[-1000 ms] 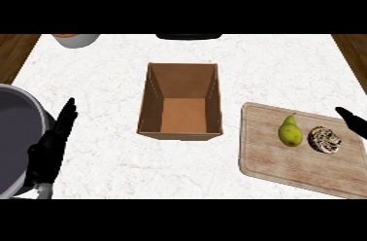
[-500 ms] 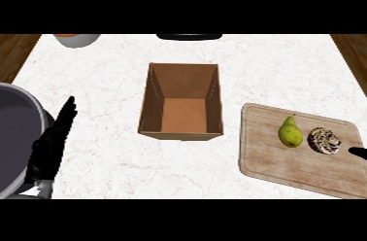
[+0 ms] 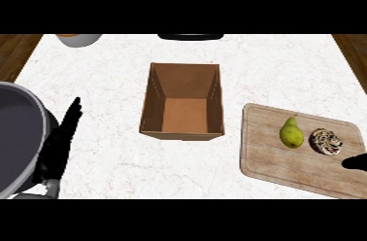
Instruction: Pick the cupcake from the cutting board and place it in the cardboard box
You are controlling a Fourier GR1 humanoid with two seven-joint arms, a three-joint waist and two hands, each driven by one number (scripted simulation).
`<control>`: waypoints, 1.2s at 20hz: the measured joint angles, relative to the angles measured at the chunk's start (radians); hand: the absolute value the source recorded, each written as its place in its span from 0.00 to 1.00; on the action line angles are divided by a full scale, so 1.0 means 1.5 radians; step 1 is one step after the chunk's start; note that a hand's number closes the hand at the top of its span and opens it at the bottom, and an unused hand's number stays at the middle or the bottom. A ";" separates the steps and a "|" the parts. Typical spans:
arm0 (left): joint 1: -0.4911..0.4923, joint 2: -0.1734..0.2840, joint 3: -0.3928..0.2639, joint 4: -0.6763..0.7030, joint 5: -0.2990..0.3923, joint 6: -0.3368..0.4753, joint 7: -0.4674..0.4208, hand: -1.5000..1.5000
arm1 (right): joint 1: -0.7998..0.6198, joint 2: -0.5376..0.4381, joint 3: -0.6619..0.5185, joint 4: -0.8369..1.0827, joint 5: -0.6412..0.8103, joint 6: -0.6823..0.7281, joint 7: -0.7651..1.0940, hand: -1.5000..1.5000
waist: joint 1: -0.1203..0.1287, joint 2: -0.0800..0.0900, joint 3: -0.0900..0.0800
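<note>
The right hand [image 3: 356, 163] is showing only as a dark tip at the right edge, over the cutting board [image 3: 287, 167]; whether it is open or closed cannot be told. The cupcake [image 3: 326, 141] is sitting on the board just above that tip, beside a pear [image 3: 290, 133]. The cardboard box [image 3: 182, 102] is standing open on the tabletop [image 3: 129, 55]. The left hand [image 3: 63, 138] is resting at the left, fingers straight.

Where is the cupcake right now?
In the head view, the cupcake sits on the cutting board at the right side of the counter, just right of the pear, with the right hand close below it.
</note>
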 measured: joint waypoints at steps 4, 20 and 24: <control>0.002 -0.002 0.020 -0.002 -0.003 -0.018 0.000 0.50 | -0.028 0.035 0.017 -0.005 0.032 0.019 0.070 0.00 | 0.000 0.000 0.001; -0.007 -0.046 0.090 0.006 -0.048 -0.087 0.003 0.50 | -0.028 0.158 -0.014 0.013 0.164 0.076 0.117 0.00 | -0.002 0.000 0.002; -0.009 -0.072 0.085 -0.009 -0.077 -0.082 0.027 0.50 | -0.040 0.182 -0.029 0.049 0.193 0.078 0.086 0.00 | -0.001 0.000 0.001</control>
